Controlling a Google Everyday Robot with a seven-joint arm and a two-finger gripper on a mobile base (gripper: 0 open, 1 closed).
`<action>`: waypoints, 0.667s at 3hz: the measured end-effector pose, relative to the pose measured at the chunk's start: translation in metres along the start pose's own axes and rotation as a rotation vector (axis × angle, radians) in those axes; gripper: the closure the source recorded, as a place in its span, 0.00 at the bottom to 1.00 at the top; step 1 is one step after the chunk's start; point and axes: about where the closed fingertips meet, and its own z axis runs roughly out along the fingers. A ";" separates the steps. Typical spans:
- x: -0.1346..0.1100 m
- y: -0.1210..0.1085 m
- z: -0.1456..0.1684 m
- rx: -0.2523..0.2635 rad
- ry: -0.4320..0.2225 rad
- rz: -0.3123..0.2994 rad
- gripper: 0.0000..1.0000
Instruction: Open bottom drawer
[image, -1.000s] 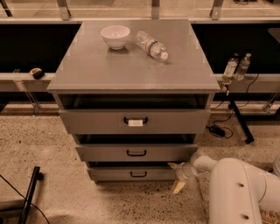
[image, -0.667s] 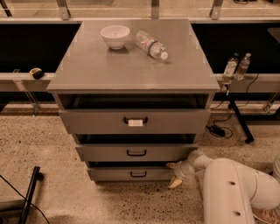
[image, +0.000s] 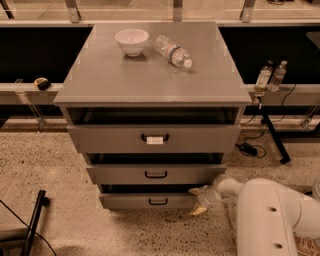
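Observation:
The bottom drawer (image: 150, 201) is the lowest and narrowest grey front of the cabinet, with a small black loop handle (image: 158, 201) and no label. A thin dark gap shows above its front. My gripper (image: 199, 199) sits at the right end of that drawer front, low near the floor, to the right of the handle and apart from it. My white arm (image: 265, 215) reaches in from the lower right.
The middle drawer (image: 156, 173) and labelled top drawer (image: 155, 138) stand above. A white bowl (image: 132, 41) and a lying plastic bottle (image: 173, 50) rest on the cabinet top. Two bottles (image: 270, 76) and cables are at the right. A black bar (image: 34, 220) lies lower left.
My gripper and arm have shifted left along the floor toward the right end of the bottom drawer. The bottom drawer looks slightly more open.

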 end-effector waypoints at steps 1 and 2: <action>-0.014 0.043 0.007 -0.068 0.011 -0.025 0.34; -0.027 0.085 -0.001 -0.112 0.021 -0.037 0.29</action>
